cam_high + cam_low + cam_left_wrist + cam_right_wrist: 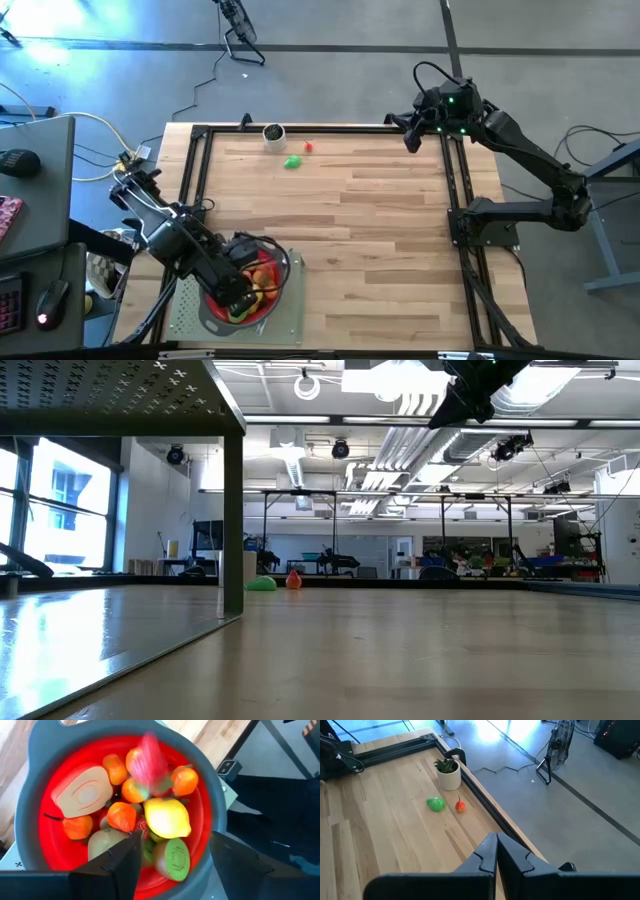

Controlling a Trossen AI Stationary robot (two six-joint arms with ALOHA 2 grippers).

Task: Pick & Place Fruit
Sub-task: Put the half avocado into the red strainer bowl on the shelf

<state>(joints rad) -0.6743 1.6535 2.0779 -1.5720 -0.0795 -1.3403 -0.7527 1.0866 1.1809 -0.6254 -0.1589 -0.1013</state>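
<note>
Most of the fruit (pixel 165 817) lies heaped in the red strainer (pixel 222 313) at the high view's lower left, near the table's (pixel 380 240) front edge: lemon (pixel 167 818), kiwi half (pixel 172 859), oranges. A blurred red piece (pixel 152 757) shows above the pile. The left gripper (pixel 243 290) hangs over it, fingers spread, holding nothing. A green fruit (pixel 292 161) and small red fruit (pixel 308 147) lie beside the potted plant (pixel 272 134) by the upper edge. Bare boards lie between. The right gripper (pixel 412 138), pinched together, is at the upper right corner.
</note>
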